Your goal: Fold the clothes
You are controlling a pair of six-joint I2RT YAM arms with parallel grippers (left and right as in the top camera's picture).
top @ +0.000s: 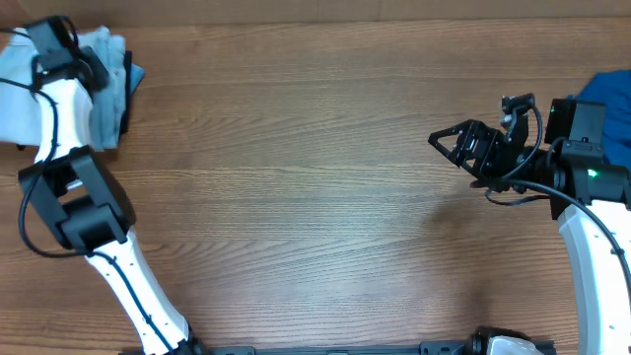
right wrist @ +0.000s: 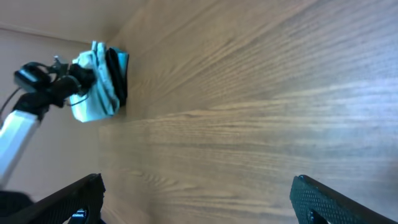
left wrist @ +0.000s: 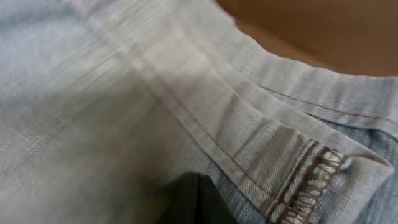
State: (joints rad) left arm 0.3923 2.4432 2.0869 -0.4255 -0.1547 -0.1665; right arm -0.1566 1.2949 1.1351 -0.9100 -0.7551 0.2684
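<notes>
**Q:** Where are the clothes, and what is hard to make out?

**A:** The clothes [top: 106,118] lie in a heap at the table's [top: 315,197] far left corner. Pale denim [top: 110,49] is on top, with a navy garment [top: 129,87] along its right side. My left arm covers part of the heap, and the picture edge cuts off more of it. A blue garment [top: 613,99] at the right edge is also cut off, partly behind my right arm.

**Q:** And your grippers?

**A:** My left gripper [left wrist: 194,199] is pressed together against the denim. Only its dark tip shows, and I cannot tell whether cloth is caught in it. Close up, the denim is soft and finely ribbed, with a folded hem [left wrist: 298,165] stitched in tan thread. My right gripper [top: 452,143] is spread wide and empty, above bare wood grain near the right edge.
</notes>
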